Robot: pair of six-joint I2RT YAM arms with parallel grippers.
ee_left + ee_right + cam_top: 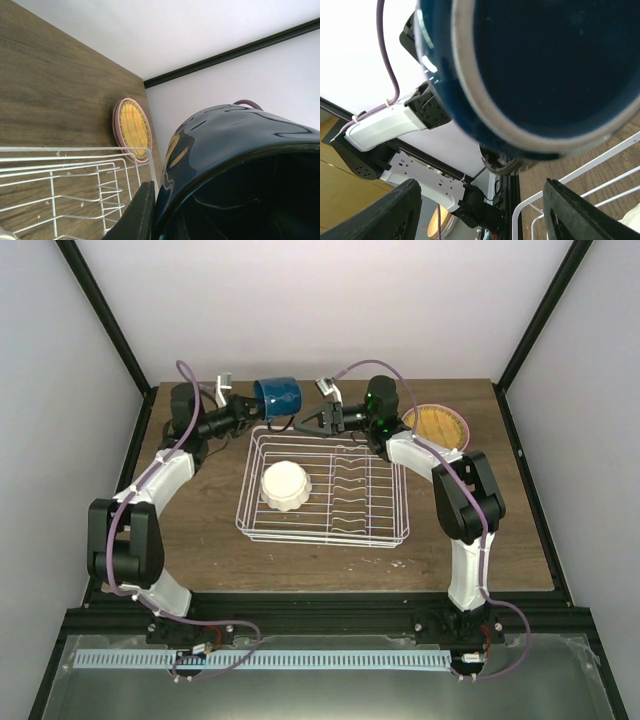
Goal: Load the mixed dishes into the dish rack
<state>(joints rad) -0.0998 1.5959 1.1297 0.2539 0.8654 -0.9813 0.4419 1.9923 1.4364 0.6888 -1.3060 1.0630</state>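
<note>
Holding mug point(278, 395) aloft by its rim in left gripper point(243, 410), jaws clamped on it, near far-left corner of rack point(320, 537). Facing mug base with right gripper point(305, 422), jaws apart and gripping nothing. Judged as mug-loading step, with bowl point(285, 485) in rack and plates point(436, 422) waiting on table: next calls for lowering mug into a free bay clear of bowl.

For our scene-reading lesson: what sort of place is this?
Probably a robot lab test booth, not a kitchen: plain white walls in a black frame enclose a wooden table with two arms bolted on.
</note>
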